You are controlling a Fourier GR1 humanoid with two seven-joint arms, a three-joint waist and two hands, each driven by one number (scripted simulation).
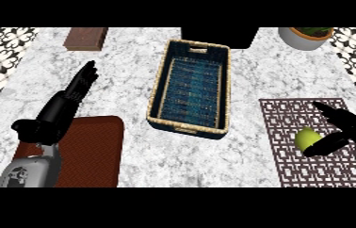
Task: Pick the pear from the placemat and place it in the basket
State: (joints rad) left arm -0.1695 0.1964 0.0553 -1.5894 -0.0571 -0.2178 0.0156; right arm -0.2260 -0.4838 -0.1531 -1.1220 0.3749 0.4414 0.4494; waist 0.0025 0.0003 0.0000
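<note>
Left hand: rests at the left of the worktop, fingers straight and pointing up the view, holding nothing.
Brown mat: lower left, partly under the left forearm; no part in the task.
Basket: middle of the worktop, woven rim with a dark blue lining; nothing shows inside it.
Placemat: patterned, at the right, apart from the basket.
Pear: yellow-green, lying on the placemat near its middle, well apart from the basket.
Right hand: comes in from the right edge and is spread round the pear. One part lies beyond the fruit and clear of it. The fingers on the near side are touching or just beside it. The hand is not closed on the pear.
Done so far: by my reading, only the approach; the hand brackets the fruit.
Left to do: closing on the pear, lifting it, carrying it leftward over the rim, and releasing it in the basket.
</note>
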